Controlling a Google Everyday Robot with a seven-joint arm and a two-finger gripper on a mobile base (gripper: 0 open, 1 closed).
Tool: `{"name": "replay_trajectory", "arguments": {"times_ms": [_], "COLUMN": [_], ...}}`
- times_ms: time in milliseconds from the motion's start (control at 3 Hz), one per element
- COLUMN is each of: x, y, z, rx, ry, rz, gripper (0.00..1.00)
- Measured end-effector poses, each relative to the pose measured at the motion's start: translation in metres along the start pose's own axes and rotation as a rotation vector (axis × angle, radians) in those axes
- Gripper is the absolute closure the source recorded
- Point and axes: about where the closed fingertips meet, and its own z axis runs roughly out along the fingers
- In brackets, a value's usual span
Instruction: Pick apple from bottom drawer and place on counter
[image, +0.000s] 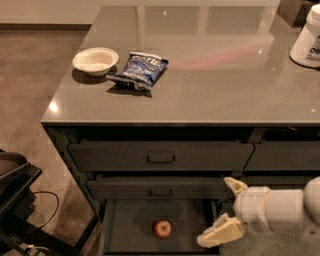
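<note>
Apple (162, 228): on floor of bottom drawer (127, 225), drawer standing open.
Gripper (227, 210): by drawer's R edge, fingers spread, empty.
Relation: apple sits frame-left of fingertips, near, not touching.
Counter (215, 85): above, drop spot.

No legible txt: chip bag (140, 70) print, white tub (306, 37) label unreadable; claw (227, 210) low right, beside bottom drawer (132, 225).
</note>
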Motion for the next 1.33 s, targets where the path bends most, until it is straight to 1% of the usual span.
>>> {"name": "replay_trajectory", "arguments": {"times_ms": [333, 667, 1000, 1333], "x": [0.012, 0.027, 0.031, 0.041], "y": [-0.003, -0.001, 0.001, 0.004], "z": [0.056, 0.079, 0.082, 0.115], "rx": [-0.012, -0.05, -0.03, -0.004], "ry": [-0.15, -0.181, -0.199, -0.238], "rz": [0.045, 0.079, 0.107, 0.123], "gripper": [0.0, 0.0, 0.0, 0.0]}}
